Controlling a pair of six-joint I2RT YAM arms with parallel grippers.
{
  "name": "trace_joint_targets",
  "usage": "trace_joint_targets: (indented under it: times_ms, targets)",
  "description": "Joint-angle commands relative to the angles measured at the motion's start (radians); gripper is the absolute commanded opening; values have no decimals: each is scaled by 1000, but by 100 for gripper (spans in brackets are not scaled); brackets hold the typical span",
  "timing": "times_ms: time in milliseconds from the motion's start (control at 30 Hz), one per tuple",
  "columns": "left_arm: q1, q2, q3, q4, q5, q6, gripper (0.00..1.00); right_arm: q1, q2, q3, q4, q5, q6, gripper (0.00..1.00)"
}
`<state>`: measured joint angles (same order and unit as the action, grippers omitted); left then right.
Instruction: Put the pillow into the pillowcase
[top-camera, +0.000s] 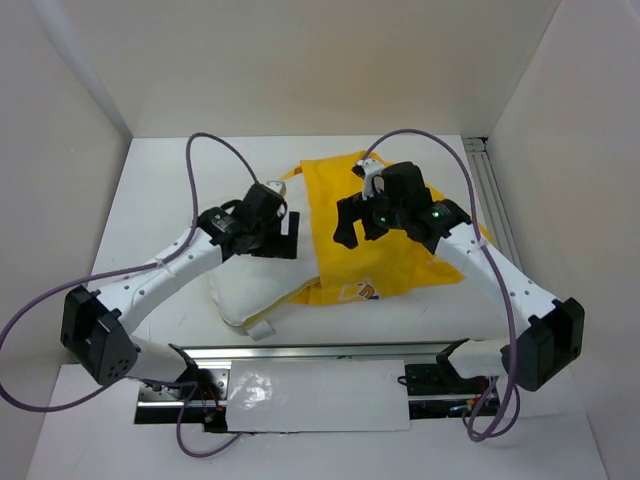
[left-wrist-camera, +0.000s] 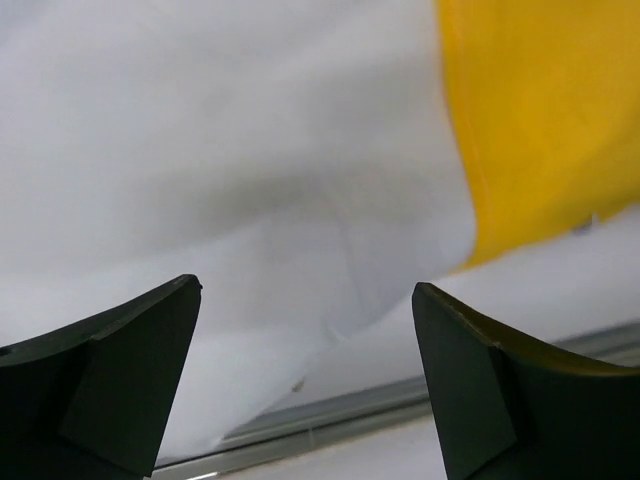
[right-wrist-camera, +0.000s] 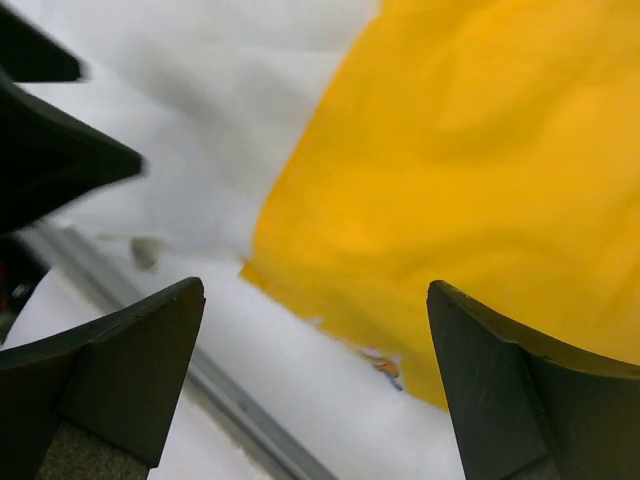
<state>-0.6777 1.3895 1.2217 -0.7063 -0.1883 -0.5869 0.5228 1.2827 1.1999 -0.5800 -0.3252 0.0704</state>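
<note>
Mid bench (top-camera: 160, 200), the white puffy pillow (top-camera: 250, 292) lies left of centre, w/ a pale yellow seam along its near edge. Its right side meets the bright yellow pillowcase (top-camera: 400, 262); can't tell how far inside. Case crumpled, small print at near edge. Left hand (top-camera: 287, 235) over pillow, fingers apart, empty. Right hand (top-camera: 352, 225) over case, fingers apart, empty too.
</note>
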Motion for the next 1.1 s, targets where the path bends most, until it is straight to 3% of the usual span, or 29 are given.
trace_joint_targets:
  times_ms: [0, 67, 200, 333, 433, 567, 667, 767, 1067]
  targets:
    - [148, 15, 90, -11, -1, -45, 100, -6, 91, 99, -24, 247, 66, 99]
    - [280, 104, 140, -33, 50, -56, 100, -6, 176, 171, -12, 299, 66, 99]
    - [432, 261, 297, -18, 105, -40, 100, 16, 340, 318, 37, 368, 51, 99]
    - [515, 451, 546, -48, 95, 65, 100, 43, 506, 481, 10, 501, 16, 99]
    - [564, 576, 645, -70, 107, 151, 100, 62, 604, 585, 0, 554, 16, 99]
    - [598, 625, 635, -7, 310, 269, 100, 72, 705, 705, 23, 568, 6, 99]
    - [583, 615, 546, 93, 375, 355, 100, 72, 794, 782, 32, 568, 16, 99]
    - [544, 605, 474, 163, 414, 447, 100, 97, 886, 874, 77, 618, 28, 99]
    - [520, 690, 438, 217, 452, 495, 100, 132, 1139, 1130, 126, 782, 64, 98]
